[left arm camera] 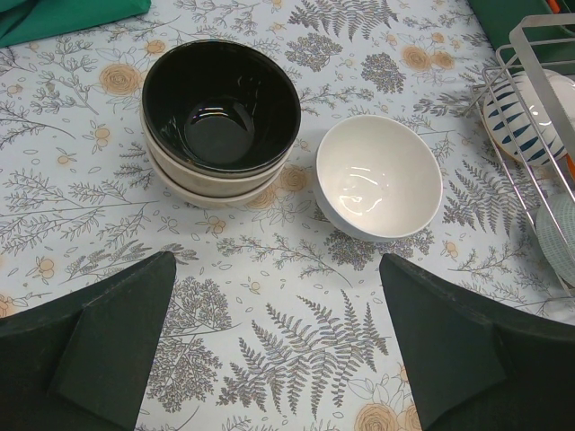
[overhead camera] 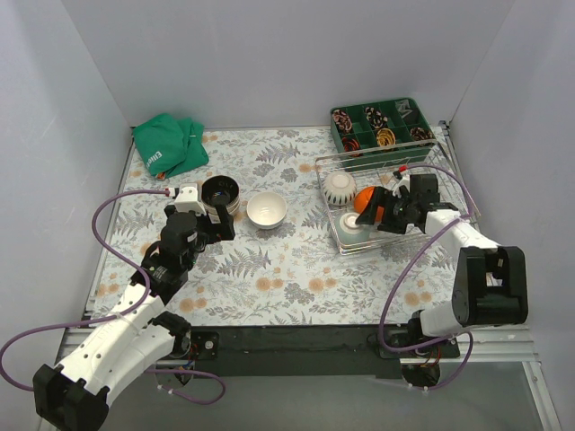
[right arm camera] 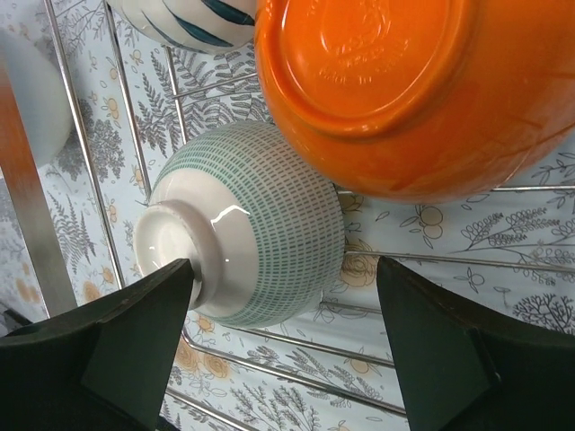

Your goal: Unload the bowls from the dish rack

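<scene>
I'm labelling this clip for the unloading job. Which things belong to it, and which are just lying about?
Job: dish rack; in it the ribbed bowl, orange bowl, green-patterned bowl; out on the table, dark bowl stack, white bowl.
Lying about: green cloth, green compartment tray.

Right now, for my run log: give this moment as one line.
left gripper open, empty | right gripper open, straddling pale green patterned ceramic bowl in silver wire dish rack
</scene>
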`<state>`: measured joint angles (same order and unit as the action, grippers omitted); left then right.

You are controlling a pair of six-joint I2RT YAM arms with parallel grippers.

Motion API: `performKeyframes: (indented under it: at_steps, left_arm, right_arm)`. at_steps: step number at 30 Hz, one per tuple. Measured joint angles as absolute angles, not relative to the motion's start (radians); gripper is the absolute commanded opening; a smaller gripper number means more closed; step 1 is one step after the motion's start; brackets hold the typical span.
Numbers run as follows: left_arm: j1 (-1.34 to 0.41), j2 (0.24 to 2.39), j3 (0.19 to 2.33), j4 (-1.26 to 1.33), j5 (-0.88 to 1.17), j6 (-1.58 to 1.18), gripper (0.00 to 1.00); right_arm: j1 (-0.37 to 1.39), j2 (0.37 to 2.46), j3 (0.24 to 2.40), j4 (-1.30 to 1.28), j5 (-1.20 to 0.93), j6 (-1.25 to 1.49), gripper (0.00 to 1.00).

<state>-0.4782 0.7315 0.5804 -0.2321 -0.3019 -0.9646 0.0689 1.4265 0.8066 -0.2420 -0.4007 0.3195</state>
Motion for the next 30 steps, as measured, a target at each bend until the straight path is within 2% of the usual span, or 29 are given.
performKeyframes:
  at_steps: [18, 30]
  left_arm:
    - [-0.478, 0.731, 0.580, -0.232, -0.302, -0.964, 0.98]
    - [-0.478, 0.731, 0.580, -0.232, -0.302, -0.964, 0.98]
  right_arm:
    - [-0.015, 1.539, 0.755, -0.047, -0.645, 0.319, 0.90]
    - [-0.045, 1.589, 0.725, 0.057, -0.763, 0.334, 0.84]
